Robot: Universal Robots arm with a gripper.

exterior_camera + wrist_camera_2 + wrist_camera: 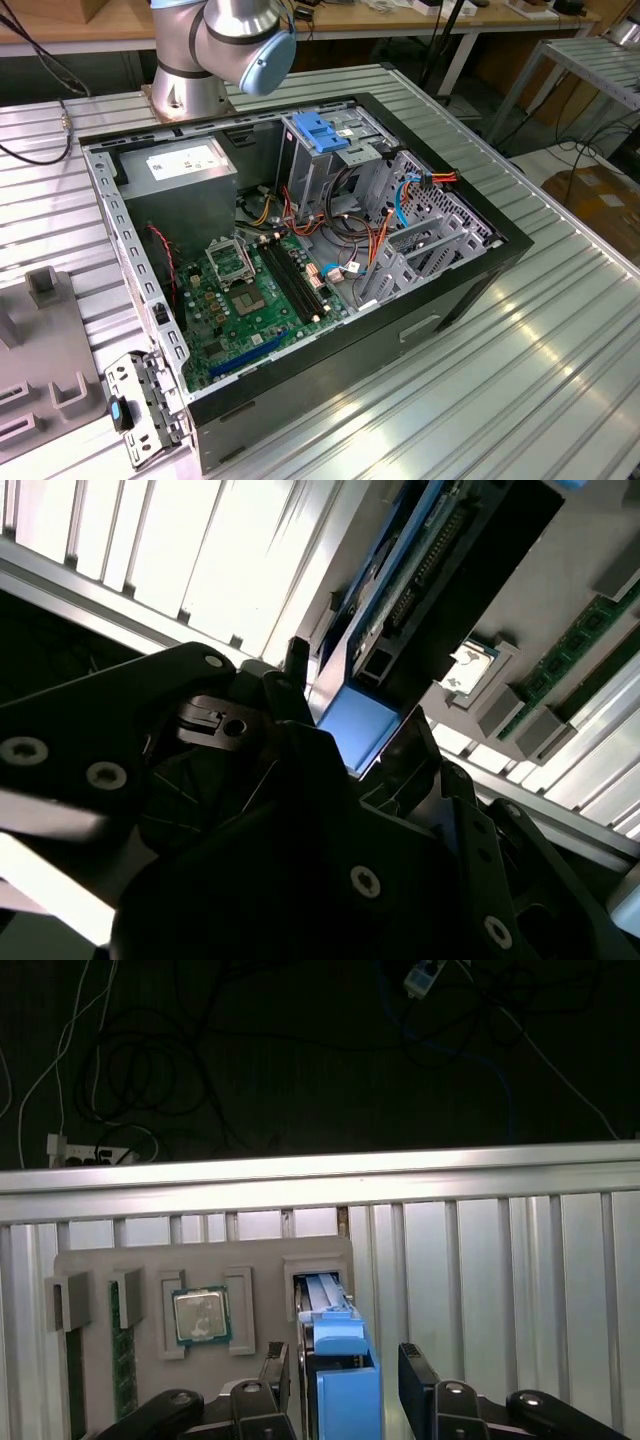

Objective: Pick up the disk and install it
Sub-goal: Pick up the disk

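Observation:
The disk stands on edge in a slot of a grey fixture plate, its blue carrier rail and tab facing me in the first wrist view. My gripper straddles it, with one finger on each side of it. A narrow gap shows between each finger and the disk, so the jaws are open. In the second wrist view the disk runs away from the gripper, its blue tab sitting between the dark fingers. The open computer case lies in the middle of the exterior view.
A processor chip and a memory stick rest in other pockets of the fixture plate. Inside the case are a grey power supply box, a blue latch plate on the drive cage, loose cables and the motherboard. The ribbed metal table surrounds the case.

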